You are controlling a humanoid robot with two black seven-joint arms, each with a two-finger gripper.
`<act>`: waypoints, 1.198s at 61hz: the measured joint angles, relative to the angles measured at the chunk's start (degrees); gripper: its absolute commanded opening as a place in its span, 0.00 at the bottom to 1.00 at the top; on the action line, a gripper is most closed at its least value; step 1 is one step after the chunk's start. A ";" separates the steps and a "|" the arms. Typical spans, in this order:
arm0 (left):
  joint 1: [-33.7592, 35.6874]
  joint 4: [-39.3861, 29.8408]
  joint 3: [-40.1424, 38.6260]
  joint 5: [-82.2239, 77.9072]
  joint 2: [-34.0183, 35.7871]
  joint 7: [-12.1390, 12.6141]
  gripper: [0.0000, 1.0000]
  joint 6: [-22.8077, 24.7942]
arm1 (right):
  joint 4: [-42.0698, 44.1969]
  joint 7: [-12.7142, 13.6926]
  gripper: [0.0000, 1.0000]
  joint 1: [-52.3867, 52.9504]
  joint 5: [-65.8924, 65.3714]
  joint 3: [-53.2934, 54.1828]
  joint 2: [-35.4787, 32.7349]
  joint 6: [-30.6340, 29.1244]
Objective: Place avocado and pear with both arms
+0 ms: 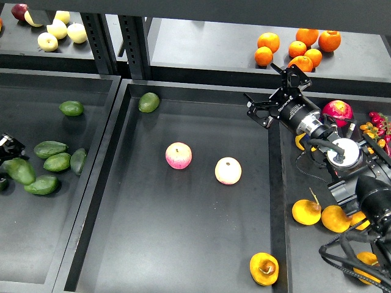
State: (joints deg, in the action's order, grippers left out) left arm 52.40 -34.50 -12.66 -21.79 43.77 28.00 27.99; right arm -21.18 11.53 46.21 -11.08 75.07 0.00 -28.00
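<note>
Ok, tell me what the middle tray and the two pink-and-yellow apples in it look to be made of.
Middle tray: looks like dark metal or hard plastic, matte, with raised straight rims; which one is unclear. Left apple and right apple: smooth, faintly glossy skin with small highlights; real fruit or plastic replicas, the view cannot settle it.

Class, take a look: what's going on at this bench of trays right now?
A two-armed robot is sorting fruit, and the left arm holds an avocado. The right gripper hovers with open jaws over the right edge of the middle tray. That tray holds an avocado at its far corner, two apples, and a pear near the front. The left gripper barely shows beside the avocados in the left tray.
</note>
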 measured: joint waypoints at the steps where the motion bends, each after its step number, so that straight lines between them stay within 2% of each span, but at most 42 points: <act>1: -0.05 0.56 0.00 0.00 0.00 0.00 0.38 0.00 | 0.00 0.01 1.00 0.00 0.00 0.00 0.00 0.00; 22: -2.84 8.10 -0.02 0.55 -0.99 0.00 0.39 0.00 | -0.01 0.07 1.00 -0.02 0.00 -0.09 0.00 0.00; 49: -6.36 12.48 -0.05 0.95 -3.65 0.00 0.40 0.00 | -0.01 0.07 1.00 0.00 0.00 -0.79 0.00 0.00; 73: -9.82 13.24 -0.17 0.92 -5.28 -0.01 0.41 0.00 | -0.01 0.07 1.00 -0.03 0.00 -0.92 0.00 0.00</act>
State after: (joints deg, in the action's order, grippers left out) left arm 42.58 -21.26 -12.82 -20.87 38.49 27.99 27.99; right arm -21.19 11.60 46.18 -11.07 74.15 0.00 -28.00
